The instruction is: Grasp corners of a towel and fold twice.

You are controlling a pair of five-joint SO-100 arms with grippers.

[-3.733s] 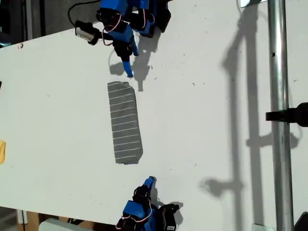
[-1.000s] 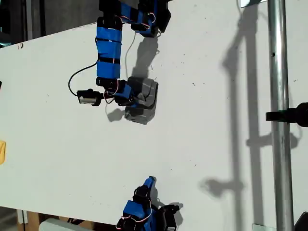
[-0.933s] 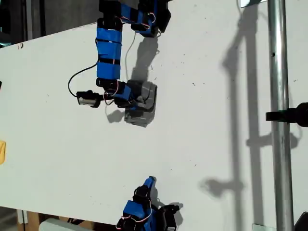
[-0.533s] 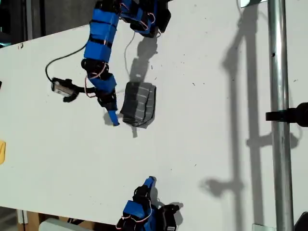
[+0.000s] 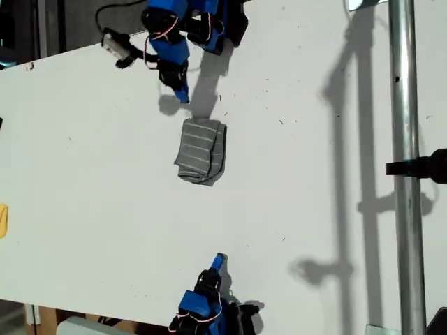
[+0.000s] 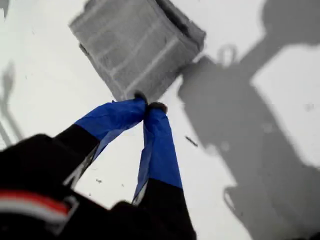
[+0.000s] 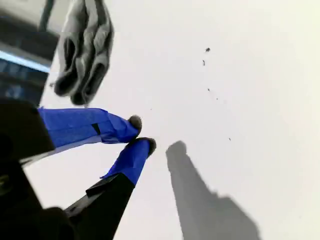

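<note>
The grey striped towel (image 5: 201,150) lies folded into a small thick bundle on the white table (image 5: 314,230), a little above the middle of the exterior view. Its layered edges face the exterior view's bottom, and I cannot pick out single corners. My first gripper (image 5: 181,96) hovers just above the towel in the exterior view, apart from it. In the first wrist view that gripper (image 6: 148,107) is shut and empty, with the towel (image 6: 135,45) just beyond it. My second gripper (image 5: 218,260) rests at the exterior view's bottom edge. In its own view it (image 7: 140,134) is shut on nothing, with the towel (image 7: 82,55) far ahead.
A metal pole (image 5: 405,209) with a black clamp (image 5: 419,167) runs down the exterior view's right side. A yellow object (image 5: 3,220) shows at that view's left edge. The first arm's base (image 5: 209,21) sits at the top edge.
The first arm folded the long towel strip into a short bundle, let go and drew back toward the exterior view's top. The second arm stayed put.
</note>
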